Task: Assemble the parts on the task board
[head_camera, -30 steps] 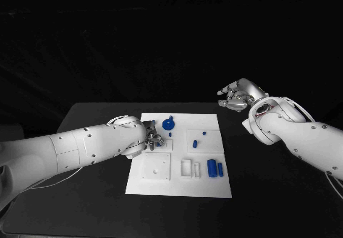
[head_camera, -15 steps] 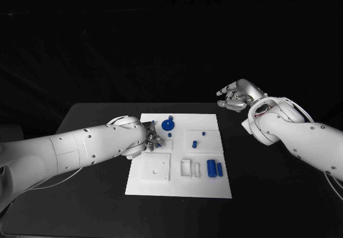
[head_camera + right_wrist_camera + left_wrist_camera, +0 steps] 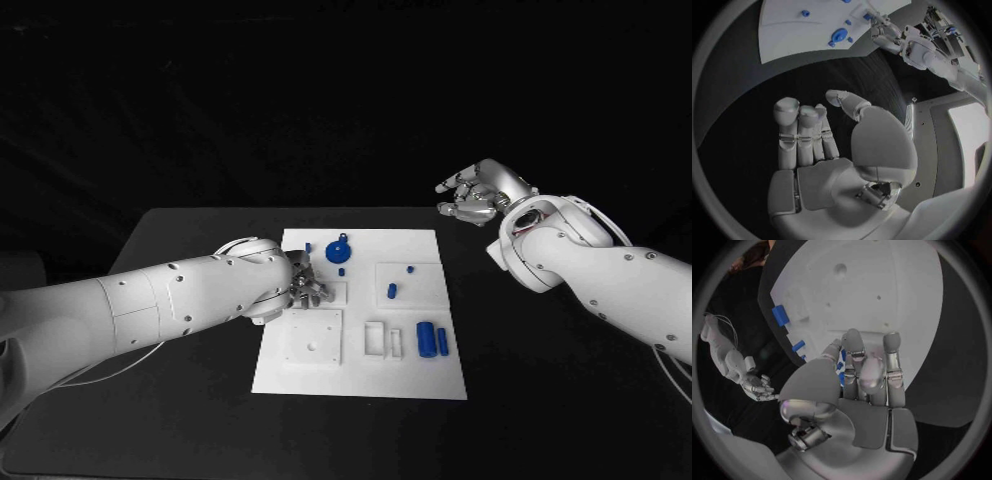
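Left hand (image 3: pixel 304 288) down on the task board (image 3: pixel 433 380), over its left-middle region, fingers (image 3: pixel 893 365) extended side by side toward the white surface in the left wrist view. Small blue part (image 3: pixel 842 365) glimpsed between those fingers and the thumb; cannot tell whether actually pinched or merely lying beneath. Left arm (image 3: pixel 159 300) reaching in low across the black table (image 3: pixel 188 420).

Right hand (image 3: pixel 476 195) raised off beyond the board's far right corner, well apart from it, over bare table. Fingers (image 3: pixel 801 132) upright and close together, thumb set apart, nothing in the grasp: released.

On the board: round blue part (image 3: pixel 339 250) near the far edge, just beyond the left hand. Small blue peg (image 3: pixel 411 269) and a slightly longer blue piece (image 3: pixel 392 291) to the right of the hand, in a raised square area. Two blue cylinders (image 3: pixel 427 338) lying side by side near the right edge, beside narrow white slots (image 3: pixel 376 337). Square white plate (image 3: pixel 313 335) with a small hole at the near left.
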Available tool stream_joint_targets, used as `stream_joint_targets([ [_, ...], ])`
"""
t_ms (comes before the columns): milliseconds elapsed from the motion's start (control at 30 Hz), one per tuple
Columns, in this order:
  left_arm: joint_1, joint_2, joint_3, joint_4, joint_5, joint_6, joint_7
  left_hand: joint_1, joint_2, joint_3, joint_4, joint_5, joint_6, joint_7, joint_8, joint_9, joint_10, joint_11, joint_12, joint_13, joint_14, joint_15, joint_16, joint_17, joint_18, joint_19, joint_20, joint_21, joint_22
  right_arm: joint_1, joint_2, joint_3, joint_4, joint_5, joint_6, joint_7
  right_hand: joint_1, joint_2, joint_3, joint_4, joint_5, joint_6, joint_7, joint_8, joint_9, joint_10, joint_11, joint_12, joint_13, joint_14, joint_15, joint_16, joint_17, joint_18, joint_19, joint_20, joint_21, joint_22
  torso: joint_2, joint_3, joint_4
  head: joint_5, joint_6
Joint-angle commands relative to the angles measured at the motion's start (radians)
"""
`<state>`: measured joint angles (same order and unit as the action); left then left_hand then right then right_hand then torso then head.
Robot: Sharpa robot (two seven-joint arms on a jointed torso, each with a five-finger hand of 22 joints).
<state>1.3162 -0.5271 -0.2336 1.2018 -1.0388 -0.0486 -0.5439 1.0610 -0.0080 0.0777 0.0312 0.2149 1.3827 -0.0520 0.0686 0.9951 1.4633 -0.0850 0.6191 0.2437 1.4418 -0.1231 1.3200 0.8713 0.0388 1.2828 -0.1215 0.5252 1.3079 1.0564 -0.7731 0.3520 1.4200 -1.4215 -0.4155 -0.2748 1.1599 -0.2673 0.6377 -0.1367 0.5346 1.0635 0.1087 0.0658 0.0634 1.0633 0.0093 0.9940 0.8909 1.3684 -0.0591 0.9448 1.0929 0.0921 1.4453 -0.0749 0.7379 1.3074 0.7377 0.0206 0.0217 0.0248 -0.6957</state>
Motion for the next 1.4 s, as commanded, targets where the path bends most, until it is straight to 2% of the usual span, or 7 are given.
stream_joint_targets([
  [33, 0.0, -0.001, 0.001, 0.003, 0.004, 0.013, 0.009, 0.001, -0.035, 0.019, 0.037, -0.017, 0.003, -0.003, 0.004, 0.002, 0.052, 0.003, -0.006, 0.001, -0.001, -0.005, -0.008, -0.002, 0.0, -0.001, -0.007, -0.008, 0.017, -0.001, 0.001, 0.001, 0.0, -0.002, 0.01, 0.005, -0.005, 0.005, 0.0, -0.004, 0.004, -0.005, 0.003, -0.004, -0.001, -0.007, -0.003, -0.006, -0.001, -0.008, 0.0, -0.005, -0.001, 0.016, -0.008, -0.002, -0.005, 0.078, 0.0, -0.0008, -0.0003, -0.001, 0.001],
  [367, 0.0, -0.011, 0.004, 0.009, 0.005, -0.011, 0.022, 0.016, -0.161, 0.061, 0.211, -0.148, 0.014, 0.0, 0.003, 0.002, 0.052, 0.004, -0.01, 0.0, -0.002, -0.007, -0.014, -0.007, -0.003, 0.001, -0.01, -0.013, 0.017, -0.002, 0.003, 0.001, -0.002, -0.002, 0.009, 0.005, -0.006, 0.006, -0.002, -0.005, 0.006, -0.006, 0.004, -0.004, -0.001, -0.006, -0.003, -0.006, -0.001, -0.009, 0.0, -0.006, -0.002, 0.017, -0.008, -0.002, -0.005, 0.078, 0.0, -0.0019, 0.0005, -0.001, 0.003],
  [467, 0.0, -0.018, 0.009, 0.016, 0.009, -0.015, 0.026, 0.017, -0.178, 0.03, 0.25, -0.15, 0.013, 0.001, 0.003, 0.0, 0.052, 0.004, -0.012, -0.001, -0.003, -0.007, -0.016, -0.008, -0.004, 0.001, -0.011, -0.015, 0.017, -0.002, 0.004, 0.001, -0.003, -0.002, 0.009, 0.006, -0.006, 0.006, -0.002, -0.005, 0.006, -0.006, 0.004, -0.004, -0.001, -0.006, -0.003, -0.006, -0.001, -0.009, 0.0, -0.006, -0.002, 0.017, -0.008, -0.002, -0.005, 0.078, -0.001, -0.0019, 0.0006, -0.001, 0.004],
  [800, 0.014, -0.052, 0.071, 0.04, 0.04, 0.006, 0.023, 0.009, -0.183, -0.029, 0.256, -0.141, 0.005, 0.005, 0.001, -0.013, 0.051, 0.006, -0.022, -0.004, -0.004, -0.007, -0.024, -0.016, -0.008, 0.0, -0.014, -0.019, 0.017, -0.003, 0.004, 0.001, -0.008, -0.001, 0.009, 0.006, -0.008, 0.006, -0.003, -0.004, 0.007, -0.007, 0.004, -0.004, -0.001, -0.007, -0.003, -0.007, -0.002, -0.008, 0.0, -0.006, -0.002, 0.017, -0.008, -0.002, -0.006, 0.078, -0.001, -0.0004, 0.0, 0.0, 0.013],
  [1000, 0.049, -0.063, 0.085, 0.015, 0.077, 0.042, 0.019, 0.029, -0.151, -0.018, 0.24, -0.121, -0.053, 0.023, 0.001, -0.095, 0.049, 0.016, -0.066, -0.011, -0.024, -0.005, -0.06, -0.073, -0.013, -0.009, -0.017, -0.034, 0.015, -0.003, 0.005, 0.001, -0.01, 0.0, 0.009, 0.006, -0.008, 0.006, -0.003, -0.004, 0.007, -0.007, 0.004, -0.004, -0.001, -0.007, -0.003, -0.007, -0.002, -0.008, 0.0, -0.006, -0.002, 0.017, -0.008, -0.002, -0.006, 0.078, 0.001, 0.0012, -0.0015, 0.001, 0.026],
  [1200, 0.076, -0.044, 0.09, -0.075, 0.122, 0.069, 0.032, 0.033, -0.079, -0.042, 0.137, 0.006, -0.098, 0.035, 0.001, -0.181, 0.046, 0.022, -0.106, -0.01, -0.04, -0.003, -0.089, -0.129, -0.018, -0.012, -0.019, -0.049, 0.015, -0.003, 0.008, 0.001, -0.011, 0.002, 0.008, 0.007, -0.008, 0.006, -0.003, -0.004, 0.007, -0.007, 0.004, -0.004, -0.001, -0.007, -0.003, -0.007, -0.002, -0.008, 0.0, -0.006, -0.002, 0.017, -0.008, -0.002, -0.006, 0.078, 0.002, 0.0011, -0.0035, 0.002, 0.035],
  [1400, 0.091, 0.003, 0.093, -0.209, 0.152, 0.102, 0.057, 0.019, -0.021, -0.084, 0.053, 0.041, -0.184, 0.061, -0.002, -0.322, 0.04, 0.03, -0.141, 0.004, -0.049, 0.001, -0.09, -0.144, -0.017, -0.008, -0.018, -0.063, 0.017, -0.003, 0.012, 0.001, -0.012, 0.014, 0.008, 0.009, -0.009, 0.008, -0.003, -0.004, 0.008, -0.008, 0.004, -0.004, -0.001, -0.006, -0.003, -0.006, -0.002, -0.008, 0.0, -0.006, -0.003, 0.017, -0.008, -0.002, -0.005, 0.078, 0.008, 0.0029, -0.0096, 0.013, 0.046],
])
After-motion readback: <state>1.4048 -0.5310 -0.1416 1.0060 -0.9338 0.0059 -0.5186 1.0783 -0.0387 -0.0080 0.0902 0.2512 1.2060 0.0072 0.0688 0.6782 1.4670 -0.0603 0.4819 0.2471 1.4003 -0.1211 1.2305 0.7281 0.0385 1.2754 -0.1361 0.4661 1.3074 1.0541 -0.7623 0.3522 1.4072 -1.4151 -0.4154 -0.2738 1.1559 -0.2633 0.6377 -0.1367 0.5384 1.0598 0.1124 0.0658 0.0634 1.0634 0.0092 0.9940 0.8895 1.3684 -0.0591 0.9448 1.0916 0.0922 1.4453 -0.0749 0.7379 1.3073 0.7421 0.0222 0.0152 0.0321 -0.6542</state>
